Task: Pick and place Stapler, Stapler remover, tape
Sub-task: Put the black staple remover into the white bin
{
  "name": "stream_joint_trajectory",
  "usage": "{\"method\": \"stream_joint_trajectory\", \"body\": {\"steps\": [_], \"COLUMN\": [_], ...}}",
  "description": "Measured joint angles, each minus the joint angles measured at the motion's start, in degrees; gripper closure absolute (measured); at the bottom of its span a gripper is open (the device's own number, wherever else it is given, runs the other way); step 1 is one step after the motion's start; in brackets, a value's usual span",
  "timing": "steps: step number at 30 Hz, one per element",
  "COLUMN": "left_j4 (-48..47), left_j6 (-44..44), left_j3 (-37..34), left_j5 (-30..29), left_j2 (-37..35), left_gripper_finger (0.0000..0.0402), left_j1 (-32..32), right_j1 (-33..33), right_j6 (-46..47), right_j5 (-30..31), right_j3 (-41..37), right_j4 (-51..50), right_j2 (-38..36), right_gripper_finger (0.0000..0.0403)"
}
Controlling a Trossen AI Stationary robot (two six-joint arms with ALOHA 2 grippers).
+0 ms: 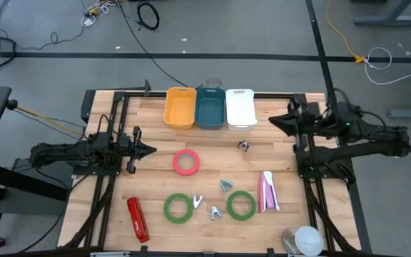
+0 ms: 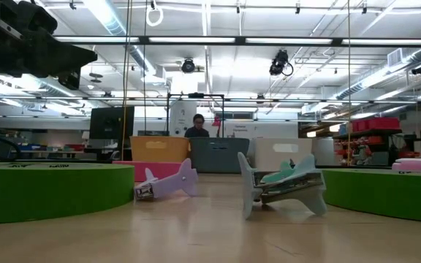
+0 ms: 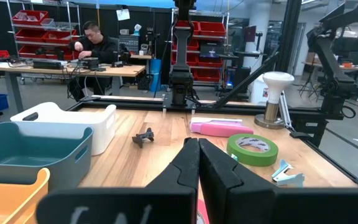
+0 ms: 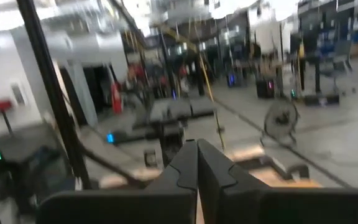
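High view: left tool [image 1: 148, 150] fingers together, empty, beside the pinkish-red tape [image 1: 186, 162]; right tool [image 1: 275, 121] also together, moving high over the surface's right edge. Green tapes [image 1: 178, 208] [image 1: 240, 205], red stapler [image 1: 137, 218] and staple removers [image 1: 225, 185] lie loose near the front; bins [image 1: 210, 108] at the back

Low view: removers [image 2: 282, 186] sit close between the tape rolls, so a reach risks nudging neighbours

Left wrist view: fingers [image 3: 188, 163] closed; descending shut would just push the flat ring

Right wrist view: tool [image 4: 197, 160] closed, aimed off the surface
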Motion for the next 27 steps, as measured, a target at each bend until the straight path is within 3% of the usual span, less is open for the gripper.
{"method": "stream_joint_trajectory", "body": {"steps": [27], "left_j4": [0.0], "left_j6": [0.0], "left_j3": [0.0], "left_j5": [0.0], "left_j2": [0.0], "left_gripper_finger": [0.0392], "left_j1": [0.0], "right_j1": [0.0], "right_j6": [-20.2], "right_j5": [0.0], "right_j3": [0.0], "right_j4": [-25.1], "right_j2": [17.2], "right_gripper_finger": [0.0399]}}
